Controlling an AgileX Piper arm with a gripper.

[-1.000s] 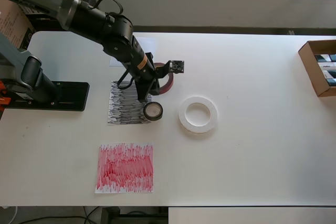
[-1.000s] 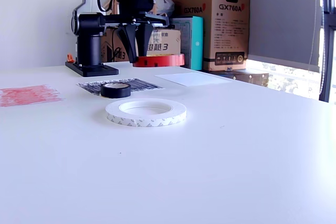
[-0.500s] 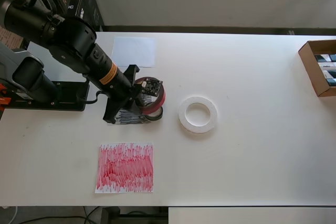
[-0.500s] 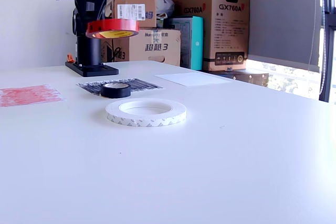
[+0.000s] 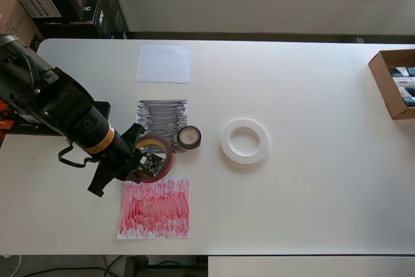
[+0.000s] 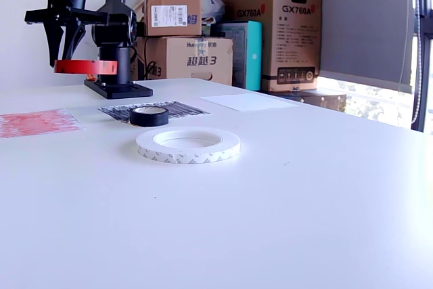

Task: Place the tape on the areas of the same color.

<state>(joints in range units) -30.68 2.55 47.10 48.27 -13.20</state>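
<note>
Looking down from overhead, my own wrist and the small camera board on it cover part of the red tape roll (image 5: 157,155), so only its far rim and a sliver of yellowish core show. My fingertips are hidden there too. In the exterior view the roll (image 6: 86,67) is seen edge-on, hanging level in the air well above the table (image 6: 284,187), and my upper arm runs out of the top of the picture.

My gripper (image 6: 59,44) points straight down with its two dark fingers (image 6: 51,40) spread a little and reaching to the roll's top edge; the roll hangs from them clear of the table, so I am gripping it, though I cannot tell whether I press on the rim from inside or outside.

My arm stretches from the black base (image 5: 16,116) at the overhead view's left edge toward the near side of the table, the wrist bent so the tool faces down. The roll I carry sits between the black-scribbled sheet (image 5: 161,116) and the red-scribbled sheet (image 5: 155,207), just over the red sheet's far edge.

The small black roll (image 5: 189,137) lies flat at the black sheet's corner. The big white ring (image 5: 244,141) rests on bare table to the overhead view's right of it, well apart from the plain white sheet (image 5: 165,63). A cardboard box (image 5: 394,82) is cut off at the right edge.
</note>
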